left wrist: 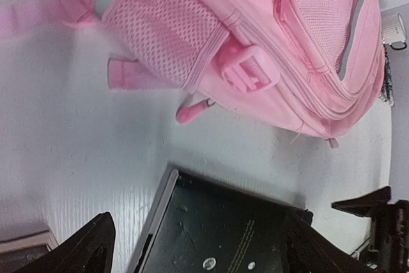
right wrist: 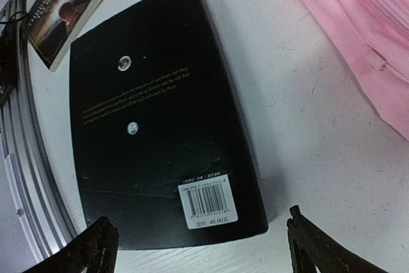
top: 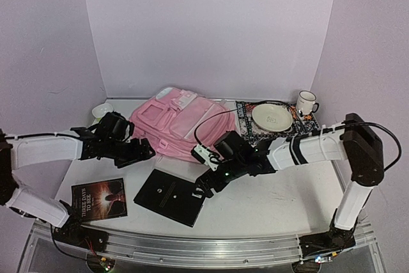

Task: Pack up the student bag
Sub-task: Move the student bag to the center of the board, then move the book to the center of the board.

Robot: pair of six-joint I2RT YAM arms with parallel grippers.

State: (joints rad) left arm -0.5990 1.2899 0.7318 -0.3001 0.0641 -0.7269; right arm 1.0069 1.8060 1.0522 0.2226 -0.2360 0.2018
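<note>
Two books lie flat at the lower left of my overhead view: a dark paperback (top: 99, 199) at the far left and a black book (top: 171, 196) to its right. Above the paperback, a small pale bowl (top: 101, 110) sits at the table's (top: 275, 202) back left.

My left gripper (top: 142, 151) hangs low just beside the student bag's (top: 176, 123) lower left edge. Its jaws are spread wide with nothing between them, and its wrist view shows no contact.

That bag lies on its back at upper centre, against the rear wall. It is soft pink all over with paler front pockets. Close up I see a mesh side pocket (left wrist: 160, 36), grey strips, a pink buckle (left wrist: 249, 71) and a dangling zipper pull (left wrist: 192, 112).

My right gripper (top: 203, 187) sits at the black book's right corner, also spread wide and holding nothing. From its wrist, the barcode (right wrist: 206, 201) lies between the fingertips.

Further right, a patterned mat (top: 246, 114) carries a pale plate (top: 271, 116), and a white mug (top: 307, 102) stands at the far right.
</note>
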